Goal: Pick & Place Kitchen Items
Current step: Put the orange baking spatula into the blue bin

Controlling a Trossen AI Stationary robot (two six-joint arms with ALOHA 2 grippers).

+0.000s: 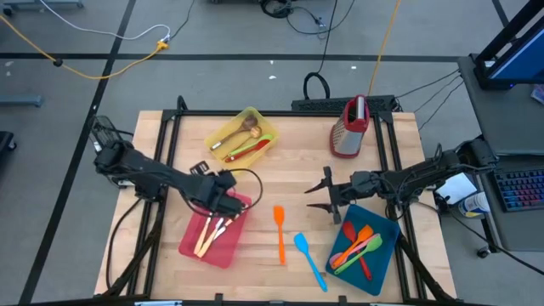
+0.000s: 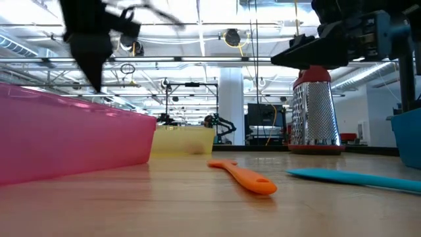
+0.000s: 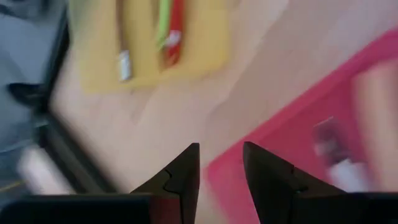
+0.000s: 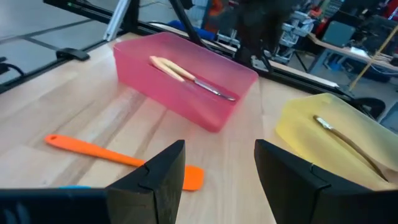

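While two spatulas wait on the table, both arms hover empty.
Right gripper [image 1: 327,195], fingers wide, waits by the blue tray; left gripper [image 1: 228,201], fingers apart, hangs above the pink tray [image 1: 191,244].

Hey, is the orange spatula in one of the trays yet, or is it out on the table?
Out. The orange spatula lies flat on the bare wooden table, between the pink tray and the blue tray, touching neither.

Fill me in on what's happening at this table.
A two-armed robot is sorting utensils into trays. The left gripper hangs open and empty over the pink tray. The right gripper waits open beside the blue tray. An orange spatula and a blue spatula lie on the table.
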